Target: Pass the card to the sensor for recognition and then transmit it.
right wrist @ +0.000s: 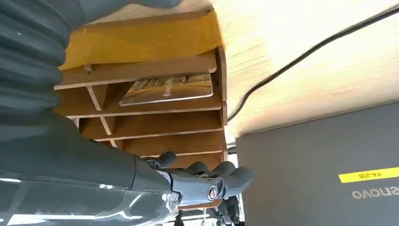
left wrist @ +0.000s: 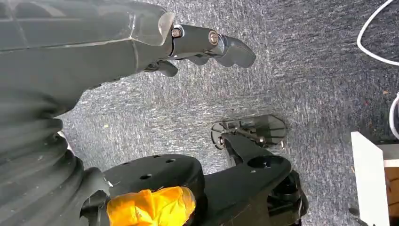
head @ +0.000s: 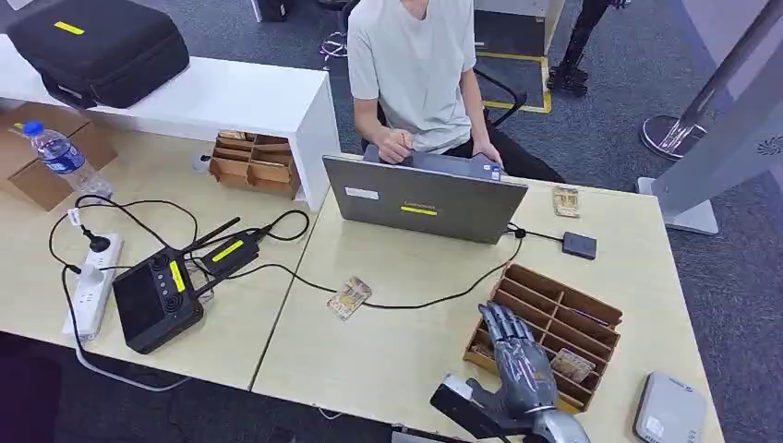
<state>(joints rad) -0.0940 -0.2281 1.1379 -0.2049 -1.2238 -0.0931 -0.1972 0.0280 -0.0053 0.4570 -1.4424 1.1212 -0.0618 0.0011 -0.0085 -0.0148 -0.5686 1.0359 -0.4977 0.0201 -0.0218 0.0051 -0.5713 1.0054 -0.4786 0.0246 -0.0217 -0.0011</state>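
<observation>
A patterned card (head: 572,365) (right wrist: 164,89) lies in a slot of the wooden rack (head: 591,314) (right wrist: 141,127) at the table's front right. My right hand (head: 517,355) (right wrist: 202,181) hovers over the rack's left side with its fingers stretched out, holding nothing and a little apart from that card. A second card (head: 349,297) lies on the table beside a black cable, and a third (head: 565,200) sits by the laptop. The small dark sensor (head: 579,245) lies right of the laptop. My left hand (left wrist: 211,44) hangs over grey carpet, holding nothing.
A person sits behind the open laptop (head: 420,198) (right wrist: 320,169). The sensor's cable (head: 415,303) crosses the table. A grey device (head: 669,411) lies at the front right corner. To the left are a controller (head: 157,300), power strip (head: 92,286), water bottle (head: 60,157) and another rack (head: 254,161).
</observation>
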